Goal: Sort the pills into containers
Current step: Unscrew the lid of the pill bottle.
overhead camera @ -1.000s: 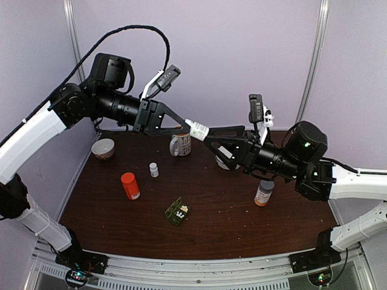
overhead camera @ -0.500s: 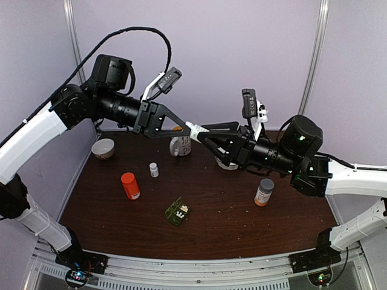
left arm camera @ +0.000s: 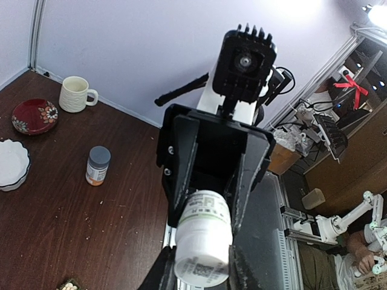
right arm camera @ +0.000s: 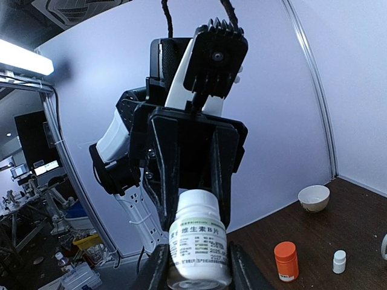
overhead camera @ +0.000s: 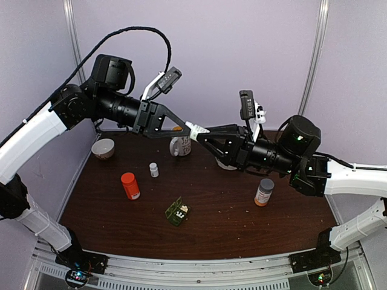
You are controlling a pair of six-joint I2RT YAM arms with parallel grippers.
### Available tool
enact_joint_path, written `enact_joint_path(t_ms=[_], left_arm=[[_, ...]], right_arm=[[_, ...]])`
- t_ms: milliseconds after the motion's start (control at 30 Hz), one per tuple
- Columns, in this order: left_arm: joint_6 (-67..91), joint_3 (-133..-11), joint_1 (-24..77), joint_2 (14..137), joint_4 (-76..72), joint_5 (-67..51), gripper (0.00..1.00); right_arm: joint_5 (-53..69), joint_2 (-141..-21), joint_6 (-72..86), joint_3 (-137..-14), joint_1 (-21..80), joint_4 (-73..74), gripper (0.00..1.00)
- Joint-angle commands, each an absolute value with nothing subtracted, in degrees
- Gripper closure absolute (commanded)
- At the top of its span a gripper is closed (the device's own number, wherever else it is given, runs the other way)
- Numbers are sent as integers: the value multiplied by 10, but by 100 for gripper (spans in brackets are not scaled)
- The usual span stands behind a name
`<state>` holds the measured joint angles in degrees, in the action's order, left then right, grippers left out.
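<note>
Pill box (overhead camera: 178, 211) lies open on the table (overhead camera: 230, 223), front centre, well below and apart from both grippers. Left gripper (overhead camera: 188, 127) and right gripper (overhead camera: 203, 134) meet in mid-air, both pinching the same white bottle (overhead camera: 196, 130).
</note>
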<state>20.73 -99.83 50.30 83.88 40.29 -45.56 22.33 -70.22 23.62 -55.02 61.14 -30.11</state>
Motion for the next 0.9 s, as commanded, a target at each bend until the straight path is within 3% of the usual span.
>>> enact_joint_path(t_ms=[0, 267, 500, 867], left_arm=[[208, -994, 505, 821, 372, -459, 100], [248, -1001, 504, 825, 370, -428, 96], [397, -1011, 503, 843, 356, -454, 100], [652, -939, 501, 824, 262, -466, 100]], right_arm=[[239, -705, 239, -555, 607, -317, 73], [245, -698, 190, -552, 606, -305, 77], [190, -684, -13, -536, 606, -272, 78], [152, -649, -204, -500, 608, -292, 82]])
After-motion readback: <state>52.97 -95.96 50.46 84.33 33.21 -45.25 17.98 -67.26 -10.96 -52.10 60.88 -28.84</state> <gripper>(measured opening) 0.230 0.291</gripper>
